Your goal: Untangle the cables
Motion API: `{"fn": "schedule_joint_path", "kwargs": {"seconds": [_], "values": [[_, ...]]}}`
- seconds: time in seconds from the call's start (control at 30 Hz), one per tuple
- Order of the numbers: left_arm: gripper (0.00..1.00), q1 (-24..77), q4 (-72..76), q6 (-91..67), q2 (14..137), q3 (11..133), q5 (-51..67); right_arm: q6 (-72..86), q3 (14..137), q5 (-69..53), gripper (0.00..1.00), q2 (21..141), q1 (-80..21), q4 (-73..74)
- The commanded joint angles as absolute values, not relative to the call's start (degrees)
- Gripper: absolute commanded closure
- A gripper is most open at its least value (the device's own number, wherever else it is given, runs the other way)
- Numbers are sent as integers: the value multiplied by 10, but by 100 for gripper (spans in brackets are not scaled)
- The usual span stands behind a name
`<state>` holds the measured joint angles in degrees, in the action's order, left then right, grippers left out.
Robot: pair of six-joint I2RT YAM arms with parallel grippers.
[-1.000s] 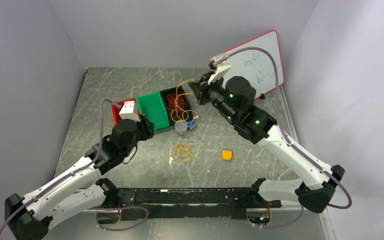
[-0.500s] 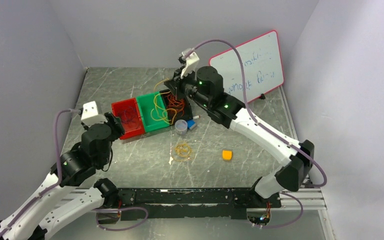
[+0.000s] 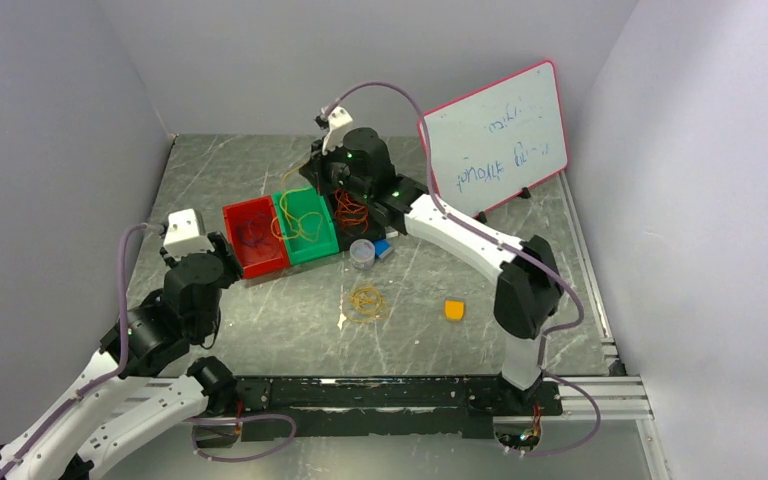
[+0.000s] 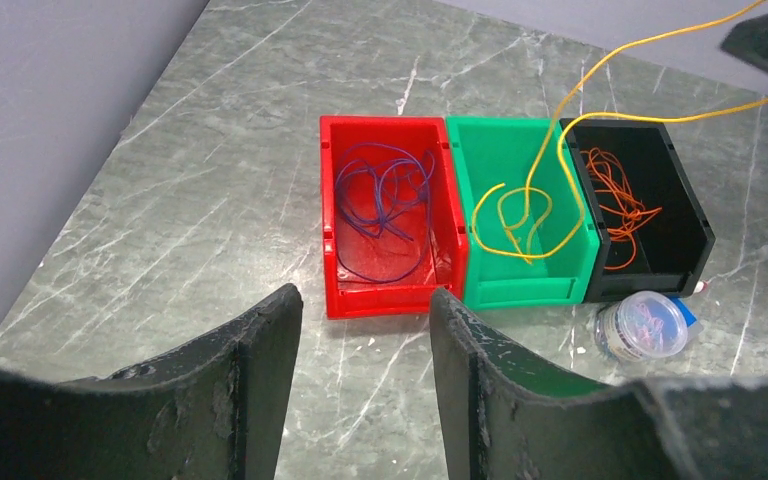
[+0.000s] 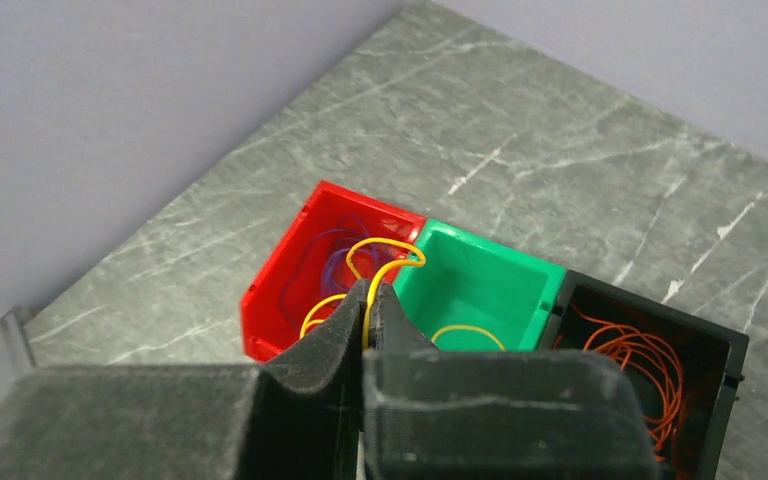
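Observation:
Three bins stand in a row. The red bin [image 4: 385, 290] holds a dark purple cable [image 4: 385, 200], the green bin [image 4: 520, 285] the lower loops of a yellow cable [image 4: 520, 215], and the black bin [image 4: 695, 235] an orange cable [image 4: 620, 200]. My right gripper [image 5: 372, 290] hangs above the red and green bins, shut on the yellow cable [image 5: 385, 255], which runs down from it into the green bin. My left gripper [image 4: 365, 300] is open and empty, a short way in front of the red bin. A small yellowish coil [image 3: 366, 300] lies loose on the table.
A small clear lidded tub [image 3: 362, 253] and a blue item [image 3: 384, 247] sit just in front of the black bin. An orange block [image 3: 454, 309] lies to the right of the loose coil. A whiteboard [image 3: 495, 135] leans at the back right. Walls close in the left, back and right.
My right arm has swung left with the yellow cable, from over the black bin to over the green and red bins. My left arm has drawn back from the bins.

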<state>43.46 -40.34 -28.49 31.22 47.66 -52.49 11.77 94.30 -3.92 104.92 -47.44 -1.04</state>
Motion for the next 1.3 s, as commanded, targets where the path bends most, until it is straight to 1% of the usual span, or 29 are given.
{"fn": "schedule_joint_path", "kwargs": {"seconds": [0.0, 0.27, 0.53, 0.87, 1.27], "values": [[45, 438, -396, -266, 308, 471, -529, 130, 976, -54, 100, 1093, -443, -37], [46, 437, -382, -250, 318, 468, -526, 99, 990, -28, 100, 1128, -411, -28], [46, 437, -364, -232, 307, 462, -518, 47, 1047, -24, 100, 1189, -400, 28], [46, 436, -348, -216, 316, 457, -504, 13, 1098, -48, 100, 1253, -427, 84], [47, 428, -339, -192, 323, 454, -493, 10, 1121, -67, 100, 1303, -450, 107]]}}
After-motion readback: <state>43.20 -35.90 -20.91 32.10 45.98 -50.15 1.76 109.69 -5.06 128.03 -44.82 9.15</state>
